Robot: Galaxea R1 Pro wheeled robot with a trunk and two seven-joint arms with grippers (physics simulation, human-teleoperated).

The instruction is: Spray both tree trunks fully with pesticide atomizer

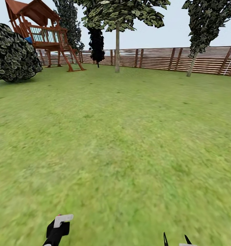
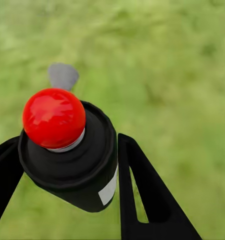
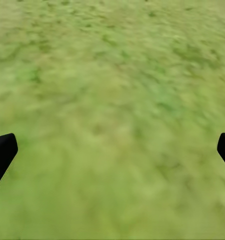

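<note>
left gripper clamping pesticide atomizer, above floor

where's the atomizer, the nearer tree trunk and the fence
atomizer (image 2: 67, 160): left wrist view, on its black body below the red cap
trunk (image 1: 117, 51): head view, mid-height on the pale column
fence (image 1: 156, 58): head view, on the brown slats

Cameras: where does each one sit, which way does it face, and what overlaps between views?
Head: high on the robot, looking forward and down across lawn to fence and trees; both grippers at bottom edge.
Left wrist: along left gripper clamping the pesticide atomizer.
Right wrist: along open right gripper, at grass.
Shared: atomizer, head and left wrist.
</note>
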